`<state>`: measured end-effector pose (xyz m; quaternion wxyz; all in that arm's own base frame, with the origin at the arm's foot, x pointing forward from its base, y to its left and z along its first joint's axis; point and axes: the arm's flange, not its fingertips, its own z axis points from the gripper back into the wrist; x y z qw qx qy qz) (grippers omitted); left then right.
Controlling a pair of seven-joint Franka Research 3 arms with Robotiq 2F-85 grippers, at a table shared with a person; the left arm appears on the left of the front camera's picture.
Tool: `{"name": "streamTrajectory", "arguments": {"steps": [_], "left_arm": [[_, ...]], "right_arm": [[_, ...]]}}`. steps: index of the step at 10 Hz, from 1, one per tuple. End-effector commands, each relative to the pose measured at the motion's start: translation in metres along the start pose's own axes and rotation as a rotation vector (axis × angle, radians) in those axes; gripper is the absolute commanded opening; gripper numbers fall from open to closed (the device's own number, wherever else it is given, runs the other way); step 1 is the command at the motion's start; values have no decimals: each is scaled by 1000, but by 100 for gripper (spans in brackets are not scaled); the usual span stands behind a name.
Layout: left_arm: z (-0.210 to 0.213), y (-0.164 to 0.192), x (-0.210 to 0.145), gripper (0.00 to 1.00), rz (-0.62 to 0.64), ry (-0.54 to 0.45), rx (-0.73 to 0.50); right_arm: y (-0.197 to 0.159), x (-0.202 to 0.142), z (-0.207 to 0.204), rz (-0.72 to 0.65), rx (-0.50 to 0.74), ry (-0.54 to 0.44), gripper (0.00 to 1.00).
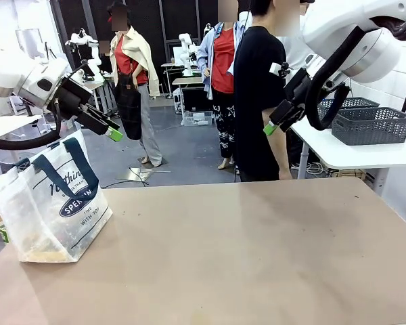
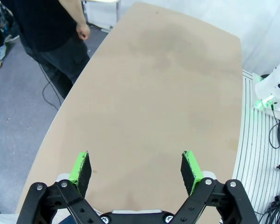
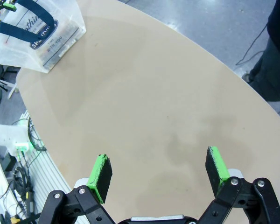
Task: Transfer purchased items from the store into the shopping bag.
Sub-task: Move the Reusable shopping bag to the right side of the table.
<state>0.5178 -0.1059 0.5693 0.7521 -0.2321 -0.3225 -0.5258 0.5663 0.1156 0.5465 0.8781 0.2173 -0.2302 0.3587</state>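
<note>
The shopping bag (image 1: 54, 203), whitish translucent plastic with navy handles and lettering, stands upright on the left end of the brown table (image 1: 243, 250). It also lies at the top left of the right wrist view (image 3: 42, 32). The purchased items are out of view; what the bag holds cannot be made out. My left gripper (image 1: 112, 133) hangs in the air above the bag, and its wrist view has it open (image 2: 136, 168) over bare tabletop. High at the right, my right gripper (image 1: 270, 128) is open too (image 3: 159, 170), with nothing between its green pads (image 3: 101, 177).
A person in black (image 1: 257, 101) stands at the table's far edge, a hand (image 2: 84, 31) hanging by the side. Dark grey lattice baskets (image 1: 372, 125) rest on a white side table at the right. Dressed mannequins stand farther back.
</note>
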Motion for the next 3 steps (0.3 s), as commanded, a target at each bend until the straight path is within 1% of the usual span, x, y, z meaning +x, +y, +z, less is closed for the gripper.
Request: {"name": "streamTrajectory", "arguments": {"steps": [1,3], "left_arm": [[0,0,-1,100,6,-16,-6],[0,0,-1,100,6,-16,-6]], "right_arm": [[-1,4,2,-10,2,15,100],[-1,4,2,-10,2,15,100]]}}
